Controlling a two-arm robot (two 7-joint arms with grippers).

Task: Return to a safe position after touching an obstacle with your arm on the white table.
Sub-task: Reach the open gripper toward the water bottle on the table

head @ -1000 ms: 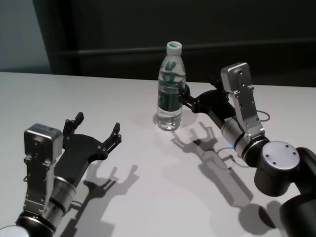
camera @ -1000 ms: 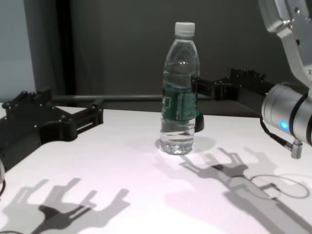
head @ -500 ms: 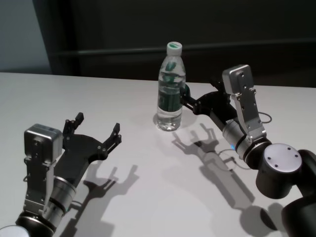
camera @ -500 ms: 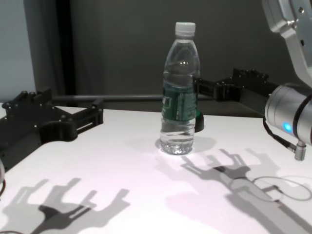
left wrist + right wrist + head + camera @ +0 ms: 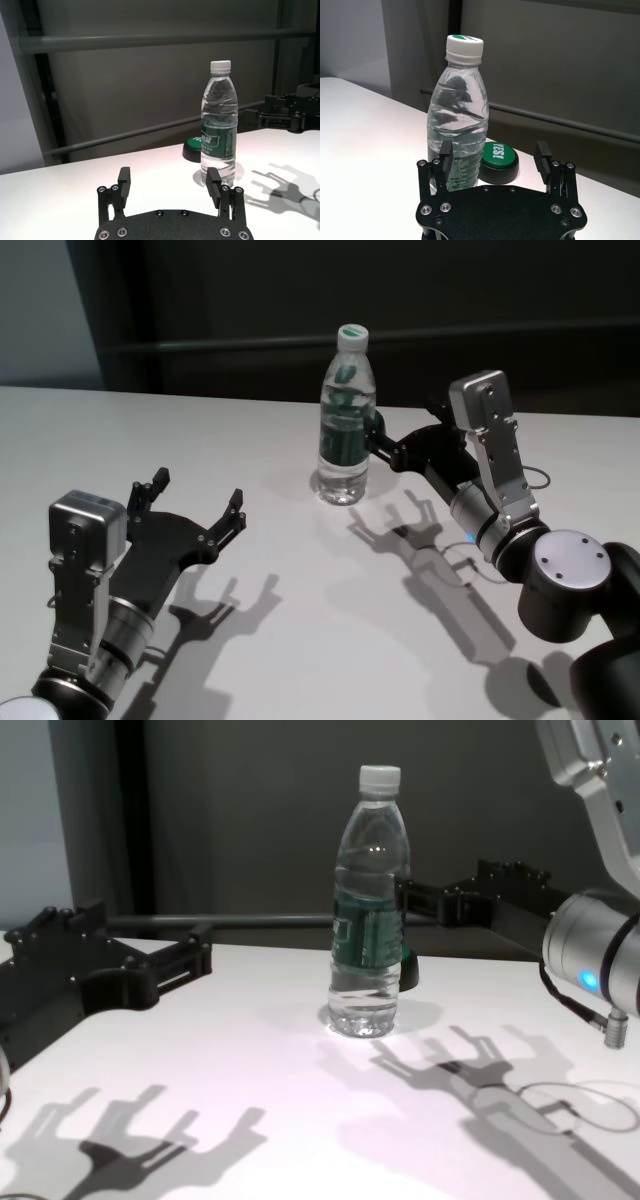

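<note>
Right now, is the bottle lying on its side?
No, the bottle stands upright on the white table, cap on top.

A tall clear plastic water bottle (image 5: 346, 418) stands upright on the white table (image 5: 300, 620), well back from its near edge and close to the far edge. It has a white screw cap with a green mark on top, a dark green label band around its middle, and holds water up to about the top of the label. The table is wide, flat and plain white, far larger than the bottle.
</note>
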